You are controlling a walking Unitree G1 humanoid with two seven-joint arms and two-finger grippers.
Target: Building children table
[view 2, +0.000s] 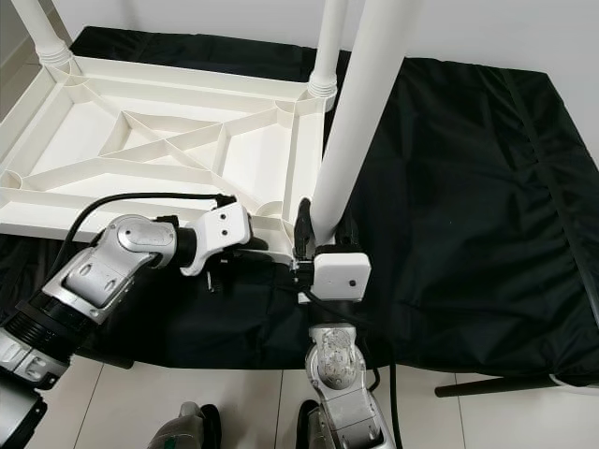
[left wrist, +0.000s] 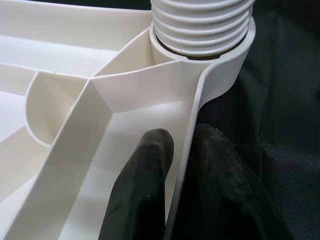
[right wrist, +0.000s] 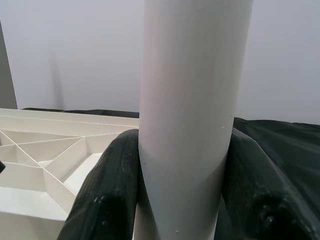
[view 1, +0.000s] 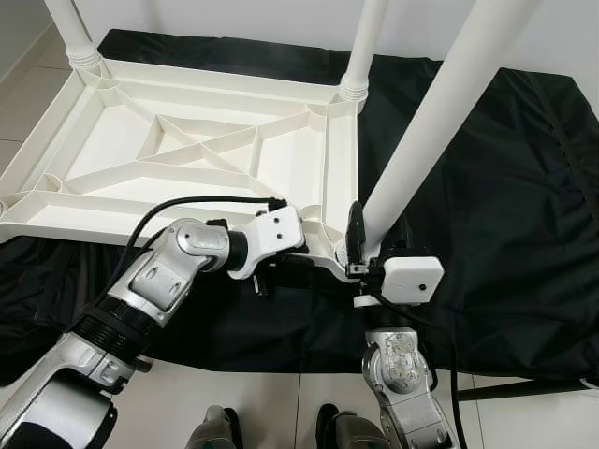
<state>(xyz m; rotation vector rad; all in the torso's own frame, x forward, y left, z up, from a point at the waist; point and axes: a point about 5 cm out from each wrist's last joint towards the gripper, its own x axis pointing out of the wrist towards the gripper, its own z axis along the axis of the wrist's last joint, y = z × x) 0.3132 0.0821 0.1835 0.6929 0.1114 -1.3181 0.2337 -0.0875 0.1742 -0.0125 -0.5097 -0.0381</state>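
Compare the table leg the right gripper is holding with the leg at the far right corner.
The held leg is clamped by the right gripper at the near corner socket; the far leg stands free. The held leg leans rightward in the eye views; the far leg looks nearly upright. Both are white round tubes on the upturned tabletop.

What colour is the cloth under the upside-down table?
Black. The cloth lies under the white table top; the right eye view shows it best.
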